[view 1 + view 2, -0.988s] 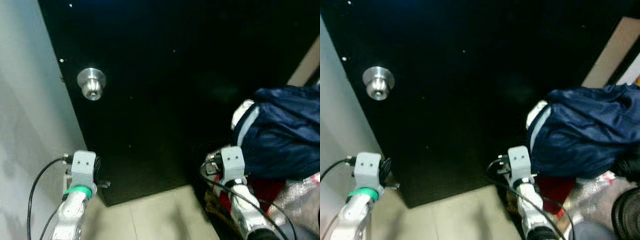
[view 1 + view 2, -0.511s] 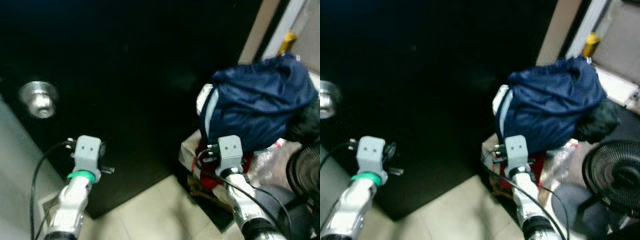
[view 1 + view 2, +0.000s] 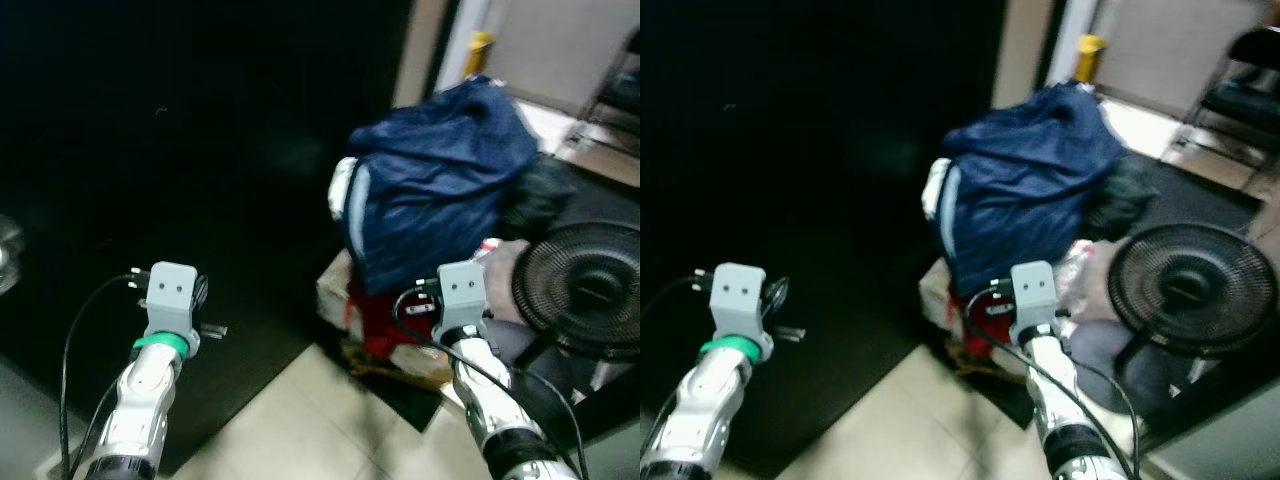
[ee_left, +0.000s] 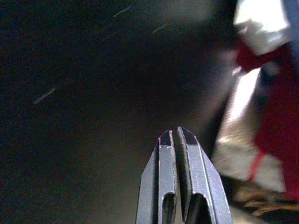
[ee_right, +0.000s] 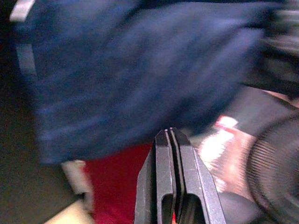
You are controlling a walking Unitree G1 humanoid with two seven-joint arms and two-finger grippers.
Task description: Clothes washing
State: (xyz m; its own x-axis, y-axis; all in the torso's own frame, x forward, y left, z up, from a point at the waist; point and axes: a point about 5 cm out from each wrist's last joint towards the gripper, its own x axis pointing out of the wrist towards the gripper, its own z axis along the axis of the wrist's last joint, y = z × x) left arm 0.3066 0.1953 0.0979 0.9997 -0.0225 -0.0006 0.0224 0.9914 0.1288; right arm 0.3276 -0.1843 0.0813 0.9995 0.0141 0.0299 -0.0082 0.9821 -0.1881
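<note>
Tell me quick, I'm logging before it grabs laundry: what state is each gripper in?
Left gripper: closed, holding nothing, in front of the dark door.
Right gripper: closed, holding nothing, pointed at the blue jacket.

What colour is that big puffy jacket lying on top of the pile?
The jacket is dark navy blue, with a pale lining at its collar; the left eye view shows it best.

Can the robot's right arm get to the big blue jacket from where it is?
Probably yes: the right pincer, fingers shut, points at the blue jacket just ahead, nothing between them. It must open first.
</note>
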